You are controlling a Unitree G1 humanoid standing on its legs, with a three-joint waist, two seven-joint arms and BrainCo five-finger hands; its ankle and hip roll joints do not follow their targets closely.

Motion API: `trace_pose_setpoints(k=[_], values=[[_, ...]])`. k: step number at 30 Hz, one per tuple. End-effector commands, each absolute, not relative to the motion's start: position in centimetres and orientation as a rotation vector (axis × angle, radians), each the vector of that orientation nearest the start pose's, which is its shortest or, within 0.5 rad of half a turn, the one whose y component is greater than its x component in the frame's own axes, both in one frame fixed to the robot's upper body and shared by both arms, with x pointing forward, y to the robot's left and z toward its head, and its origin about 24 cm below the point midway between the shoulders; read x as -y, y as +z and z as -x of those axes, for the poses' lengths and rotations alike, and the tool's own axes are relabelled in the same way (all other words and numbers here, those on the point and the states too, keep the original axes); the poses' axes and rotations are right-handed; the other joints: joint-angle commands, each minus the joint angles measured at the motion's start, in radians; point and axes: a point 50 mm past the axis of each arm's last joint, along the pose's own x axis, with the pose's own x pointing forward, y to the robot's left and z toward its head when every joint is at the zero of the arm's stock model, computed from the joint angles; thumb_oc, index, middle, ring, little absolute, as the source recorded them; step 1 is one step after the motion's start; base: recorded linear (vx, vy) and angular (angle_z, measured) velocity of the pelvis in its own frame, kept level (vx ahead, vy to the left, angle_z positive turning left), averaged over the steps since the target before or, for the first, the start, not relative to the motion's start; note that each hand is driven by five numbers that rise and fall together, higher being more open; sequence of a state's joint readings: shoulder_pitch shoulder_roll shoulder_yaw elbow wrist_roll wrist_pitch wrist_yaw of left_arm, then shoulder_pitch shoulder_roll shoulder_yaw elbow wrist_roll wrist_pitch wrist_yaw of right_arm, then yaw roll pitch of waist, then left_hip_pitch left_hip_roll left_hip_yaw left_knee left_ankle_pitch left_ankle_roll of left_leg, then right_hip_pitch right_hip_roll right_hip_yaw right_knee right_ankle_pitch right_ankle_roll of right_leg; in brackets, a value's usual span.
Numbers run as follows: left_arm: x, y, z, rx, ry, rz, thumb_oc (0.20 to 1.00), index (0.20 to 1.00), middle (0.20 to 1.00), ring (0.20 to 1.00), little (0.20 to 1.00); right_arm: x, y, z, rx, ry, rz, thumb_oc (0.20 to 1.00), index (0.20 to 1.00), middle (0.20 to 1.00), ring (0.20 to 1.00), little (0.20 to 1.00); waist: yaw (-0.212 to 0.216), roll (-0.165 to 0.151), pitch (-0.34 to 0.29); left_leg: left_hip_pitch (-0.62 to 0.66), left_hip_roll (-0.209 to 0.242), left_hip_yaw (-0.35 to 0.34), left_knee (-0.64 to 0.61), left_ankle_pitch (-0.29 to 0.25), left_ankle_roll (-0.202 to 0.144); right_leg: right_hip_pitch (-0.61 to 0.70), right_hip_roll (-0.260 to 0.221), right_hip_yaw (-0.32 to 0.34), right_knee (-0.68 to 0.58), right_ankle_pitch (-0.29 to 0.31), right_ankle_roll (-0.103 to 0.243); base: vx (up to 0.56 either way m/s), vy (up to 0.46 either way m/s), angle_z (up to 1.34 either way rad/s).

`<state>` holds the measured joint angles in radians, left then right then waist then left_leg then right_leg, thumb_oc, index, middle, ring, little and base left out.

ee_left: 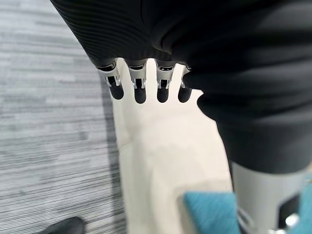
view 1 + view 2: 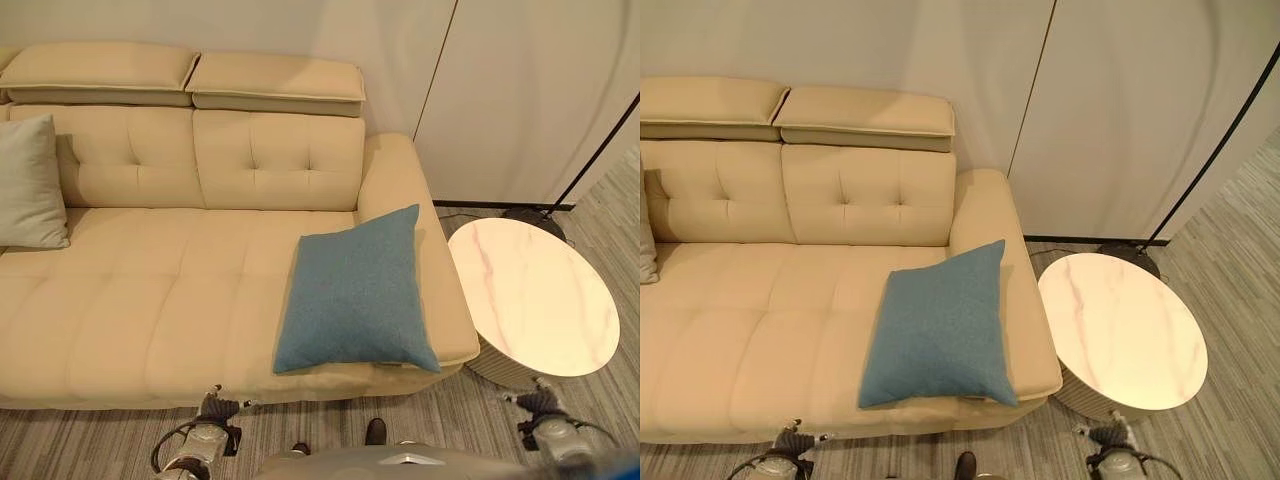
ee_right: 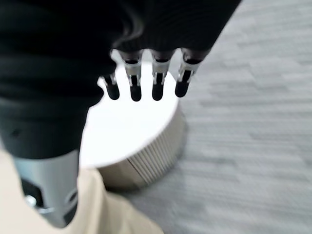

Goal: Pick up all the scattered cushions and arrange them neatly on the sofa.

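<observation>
1. Hanging low at the front edge of the cream tufted leather sofa (image 2: 180, 290), the left hand (image 1: 146, 83) holds nothing; its fingers (image 1: 140, 90) point straight out, relaxed, over the sofa's edge and the grey striped carpet floor (image 1: 44, 146).
2. The right hand (image 3: 146, 80) is low too, well apart from the left hand, beside the round white marble-topped table (image 2: 530, 295) with a ribbed side. Its fingers (image 3: 157, 87) are straight and empty, pointing over the table's rim.
3. The square blue fabric cushion (image 2: 355, 295) lies flat on the sofa seat, ahead of both hands and between them, nearer the left. One edge leans against the sofa's armrest (image 2: 400, 175) and its lower corner reaches the seat's front edge.
4. A pale grey fabric cushion (image 2: 30, 185) stands upright against the backrest, far out beyond the left hand's side.
5. A thin black pole (image 2: 600, 150) rises slantwise behind the table, past the right hand, in front of white wall panels (image 2: 520, 90).
</observation>
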<state>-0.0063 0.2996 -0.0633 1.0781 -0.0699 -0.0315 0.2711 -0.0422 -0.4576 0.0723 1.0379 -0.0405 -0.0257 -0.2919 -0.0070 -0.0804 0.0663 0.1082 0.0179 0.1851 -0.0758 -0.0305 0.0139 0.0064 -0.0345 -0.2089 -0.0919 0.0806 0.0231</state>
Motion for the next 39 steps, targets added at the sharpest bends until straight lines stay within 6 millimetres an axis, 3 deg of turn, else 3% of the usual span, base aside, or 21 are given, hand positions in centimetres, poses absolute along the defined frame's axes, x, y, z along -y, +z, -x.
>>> trace_pose_setpoints(k=[1,3,4,8,14,20,21,24,30,39], values=[[-27.8,-11.9,-15.0,-0.866,0.469,-0.348,1.0,1.0,1.0,1.0,1.0,33.7,-6.9,-18.4,-0.71,-0.526,0.642,1.0,1.0,1.0,1.0,1.0,-0.003,-0.038,0.006,-0.03,-0.004,-0.001,-0.005,-0.003,-0.042,0.041,-0.052,0.031,0.067,-0.077,0.114,-0.01,0.041,-0.02],[-28.0,-10.9,-16.2,-0.782,0.499,-0.298,1.0,1.0,1.0,1.0,1.0,33.9,-3.9,-21.1,-0.538,-0.562,0.616,1.0,1.0,1.0,1.0,1.0,0.0,-0.042,0.012,-0.031,-0.005,-0.003,-0.011,-0.001,-0.043,0.037,-0.052,0.029,0.059,-0.072,0.116,-0.01,0.038,-0.04],[-28.0,-10.9,-16.2,-0.782,0.499,-0.297,1.0,1.0,1.0,1.0,1.0,33.9,-3.9,-21.1,-0.538,-0.562,0.616,1.0,1.0,1.0,1.0,1.0,0.0,-0.042,0.012,-0.031,-0.005,-0.003,-0.011,-0.001,-0.043,0.038,-0.052,0.029,0.059,-0.072,0.116,-0.02,0.02,-0.04],[-27.7,-9.5,-18.3,-0.689,0.49,-0.278,1.0,1.0,1.0,1.0,1.0,32.1,-1.6,-24.1,-0.385,-0.512,0.557,1.0,1.0,1.0,1.0,1.0,0.008,-0.056,0.03,-0.046,0.0,-0.007,-0.011,0.003,-0.046,0.022,-0.05,0.023,0.051,-0.065,0.118,-0.04,-0.007,-0.01],[-26.2,-6.8,-22.3,-0.524,0.427,-0.266,1.0,1.0,1.0,1.0,1.0,27.4,0.4,-28.1,-0.235,-0.384,0.497,1.0,1.0,1.0,1.0,1.0,0.033,-0.089,0.076,-0.106,0.011,-0.018,-0.011,0.024,-0.052,-0.029,-0.042,0.013,0.037,-0.045,0.118,-0.1,-0.031,-0.01],[-25.0,-6.2,-23.6,-0.485,0.393,-0.247,1.0,1.0,1.0,1.0,1.0,24.7,0.9,-29.5,-0.181,-0.36,0.395,1.0,1.0,1.0,1.0,1.0,0.052,-0.106,0.105,-0.148,0.017,-0.03,-0.011,0.038,-0.054,-0.062,-0.042,0.002,0.03,-0.035,0.116,-0.06,-0.016,0.05],[-24.4,-6.2,-23.9,-0.483,0.379,-0.242,1.0,1.0,1.0,1.0,1.0,23.1,1.2,-29.9,-0.152,-0.344,0.331,1.0,1.0,1.0,1.0,1.0,0.058,-0.111,0.118,-0.159,0.016,-0.031,-0.011,0.04,-0.054,-0.074,-0.043,-0.001,0.03,-0.029,0.117,-0.06,0.006,0.05],[-23.8,-6.7,-23.6,-0.498,0.363,-0.24,1.0,1.0,1.0,1.0,1.0,21.5,1.2,-30.0,-0.13,-0.33,0.232,1.0,1.0,1.0,1.0,1.0,0.06,-0.111,0.126,-0.168,0.015,-0.029,-0.011,0.041,-0.051,-0.084,-0.047,-0.001,0.027,-0.023,0.119,-0.02,0.014,0.02],[-23.1,-7.0,-23.6,-0.511,0.343,-0.236,1.0,1.0,1.0,1.0,1.0,19.3,0.5,-29.5,-0.138,-0.294,0.084,1.0,1.0,1.0,1.0,1.0,0.059,-0.113,0.14,-0.176,0.012,-0.027,-0.007,0.039,-0.048,-0.098,-0.05,0.002,0.033,-0.018,0.12,-0.01,0.017,-0.03],[-21.9,-6.1,-24.8,-0.46,0.316,-0.222,1.0,1.0,1.0,1.0,1.0,17.0,0.6,-29.7,-0.132,-0.227,0.045,1.0,1.0,1.0,1.0,1.0,0.064,-0.116,0.178,-0.218,0.011,-0.029,0.017,0.041,-0.045,-0.132,-0.055,0.002,0.044,-0.011,0.118,0.0,0.0,0.0]])
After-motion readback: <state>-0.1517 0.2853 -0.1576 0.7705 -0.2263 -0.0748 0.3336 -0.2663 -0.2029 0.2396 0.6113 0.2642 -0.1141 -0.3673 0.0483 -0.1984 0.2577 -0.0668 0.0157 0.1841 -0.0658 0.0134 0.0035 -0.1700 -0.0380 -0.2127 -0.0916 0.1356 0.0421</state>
